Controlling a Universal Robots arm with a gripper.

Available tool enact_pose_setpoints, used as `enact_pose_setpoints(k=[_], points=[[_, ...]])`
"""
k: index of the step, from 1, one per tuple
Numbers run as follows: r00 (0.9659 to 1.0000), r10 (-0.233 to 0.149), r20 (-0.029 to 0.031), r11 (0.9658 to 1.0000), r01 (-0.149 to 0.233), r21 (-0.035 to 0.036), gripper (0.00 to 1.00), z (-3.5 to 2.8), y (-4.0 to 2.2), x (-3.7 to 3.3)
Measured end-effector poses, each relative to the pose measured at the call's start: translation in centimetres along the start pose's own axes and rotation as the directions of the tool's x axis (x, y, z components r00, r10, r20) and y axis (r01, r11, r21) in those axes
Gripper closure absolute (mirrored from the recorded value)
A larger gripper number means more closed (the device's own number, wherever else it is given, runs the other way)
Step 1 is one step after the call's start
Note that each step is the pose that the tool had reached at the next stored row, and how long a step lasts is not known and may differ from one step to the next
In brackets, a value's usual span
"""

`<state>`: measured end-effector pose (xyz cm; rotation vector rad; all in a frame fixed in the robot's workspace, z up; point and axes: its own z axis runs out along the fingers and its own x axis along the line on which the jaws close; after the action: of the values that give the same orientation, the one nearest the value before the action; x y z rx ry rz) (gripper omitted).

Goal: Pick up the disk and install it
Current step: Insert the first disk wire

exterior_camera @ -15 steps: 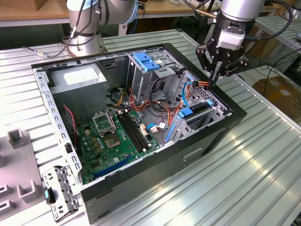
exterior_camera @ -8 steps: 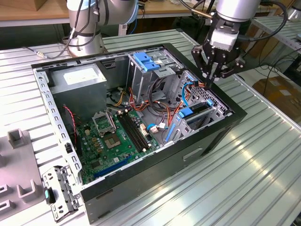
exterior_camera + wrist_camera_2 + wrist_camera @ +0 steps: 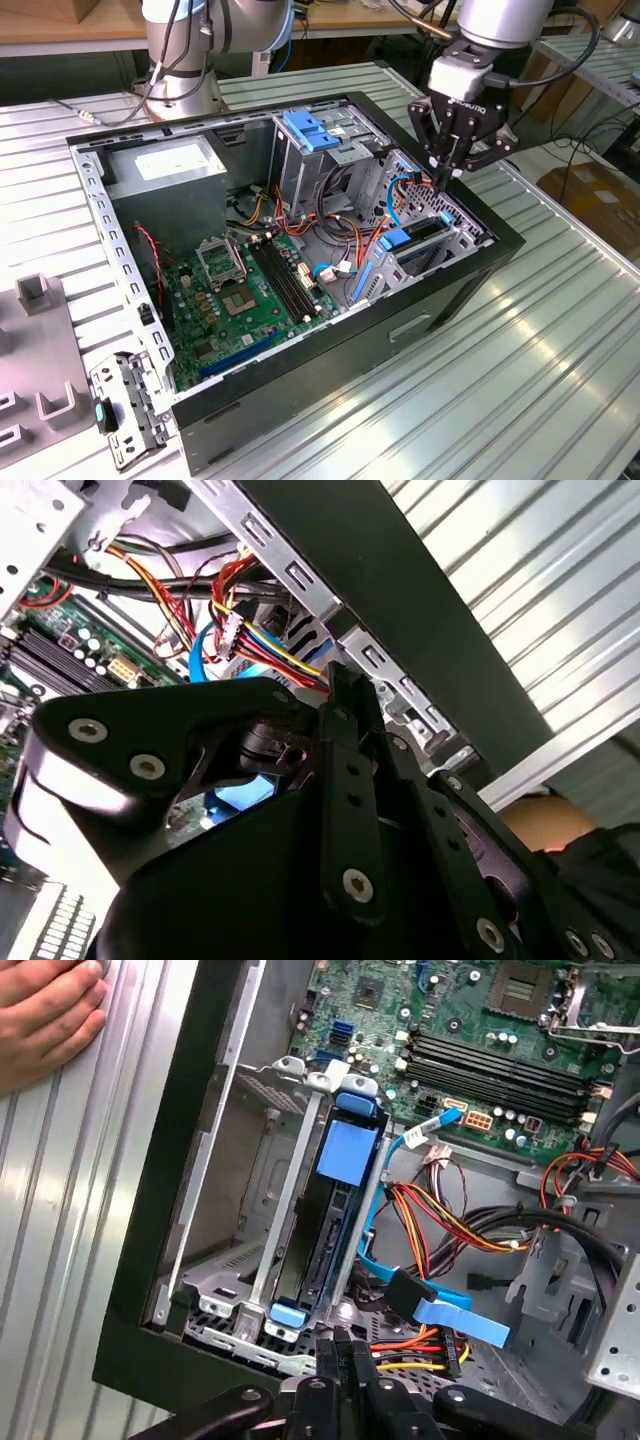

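Cables (image 3: 432, 1212) (tangled) just beside disk (image 3: 345, 1155)

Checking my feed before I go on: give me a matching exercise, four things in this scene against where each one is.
Things:
1. disk
2. gripper
3. hand
4. motherboard

Places:
A. flat on the ribbed table, outside the case
B. green, lying on the floor of the case
C. on edge in the drive bay, blue frame around it
D. above the end of the case at the exterior view's right

Pairs: 1-C, 2-D, 3-A, 4-B
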<state>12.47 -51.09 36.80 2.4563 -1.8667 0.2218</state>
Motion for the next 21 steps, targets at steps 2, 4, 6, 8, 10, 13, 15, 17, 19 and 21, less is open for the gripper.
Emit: enact_pose_setpoints(k=[2, 4, 6, 8, 10, 13, 15, 17, 19, 21], points=[[0.9991, 0.041, -0.0021, 0.9991, -0.041, -0.0060, 0.83, 0.05, 0.00, -0.01], [0.9946, 0.103, -0.0058, 0.9945, -0.103, -0.0147, 0.83, 0.13, 0.01, -0.02], [0.9890, 0.148, -0.0088, 0.9888, -0.148, -0.0209, 0.83, 0.19, 0.01, -0.03], [0.9795, 0.201, -0.0127, 0.9791, -0.202, -0.0282, 0.83, 0.27, 0.01, -0.04], [0.9694, 0.245, -0.0163, 0.9689, -0.245, -0.0340, 0.83, 0.36, 0.02, -0.05], [0.9474, 0.319, -0.0231, 0.9464, -0.320, -0.0437, 0.83, 0.58, 0.03, -0.09], [0.9418, 0.335, -0.0246, 0.9407, -0.336, -0.0458, 0.83, 0.61, 0.22, -0.15], [0.9416, 0.336, -0.0246, 0.9405, -0.337, -0.0459, 0.83, 0.60, 0.47, -0.21], [0.9411, 0.337, -0.0247, 0.9400, -0.338, -0.0461, 0.83, 0.60, 0.67, -0.26], [0.9411, 0.337, -0.0249, 0.9400, -0.338, -0.0461, 0.83, 0.60, 0.77, -0.29]])
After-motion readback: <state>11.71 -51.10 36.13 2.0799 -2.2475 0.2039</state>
